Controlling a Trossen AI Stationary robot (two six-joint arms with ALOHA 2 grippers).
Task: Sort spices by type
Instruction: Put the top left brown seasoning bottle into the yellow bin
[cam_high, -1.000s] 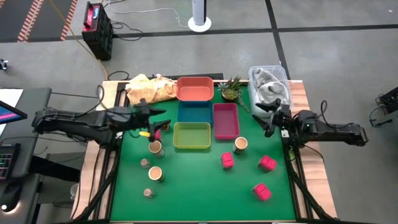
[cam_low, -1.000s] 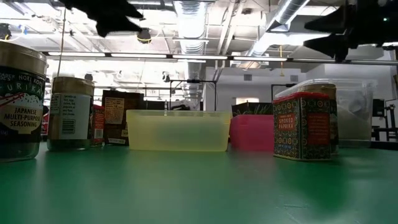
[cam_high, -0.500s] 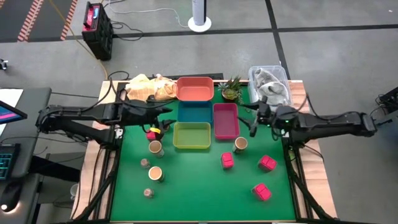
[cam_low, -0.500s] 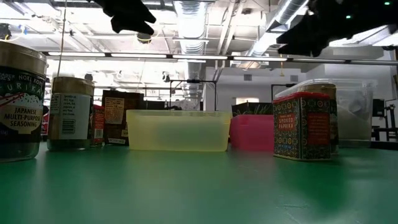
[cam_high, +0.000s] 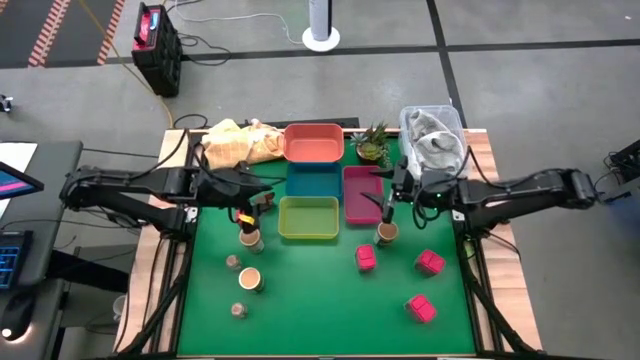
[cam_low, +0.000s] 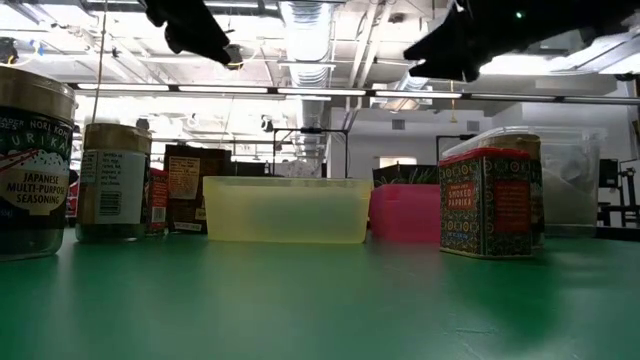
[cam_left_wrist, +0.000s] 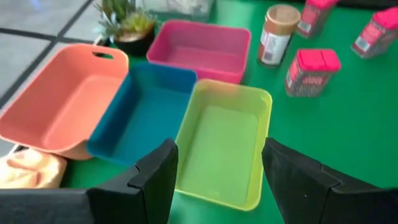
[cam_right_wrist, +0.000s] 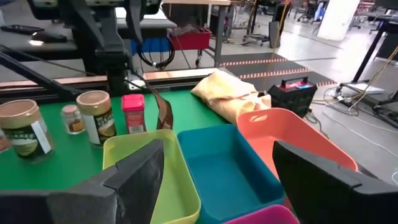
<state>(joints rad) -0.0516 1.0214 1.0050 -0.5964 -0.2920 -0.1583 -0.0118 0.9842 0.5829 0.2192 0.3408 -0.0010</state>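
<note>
While spread over the green table (cam_high: 320, 300), sorted nowhere yet. Four trays clustered at the back: orange tray (cam_high: 313, 142), blue tray (cam_high: 312, 180), magenta tray (cam_high: 363, 193), yellow-green tray (cam_high: 308, 217), all holding nothing. Left gripper (cam_high: 258, 200) hovering beside the yellow-green tray, fingers apart, clamped on nothing. Right gripper (cam_high: 390, 196) over the magenta tray's edge, fingers spread wide, carrying nothing. Cream-topped jars (cam_high: 387, 232) standing on the mat: one just below the right gripper, others on the left side. Pink packets (cam_high: 430, 263) lying apart at the right. Tiny brownish jars (cam_high: 233, 262) at lower left.
</note>
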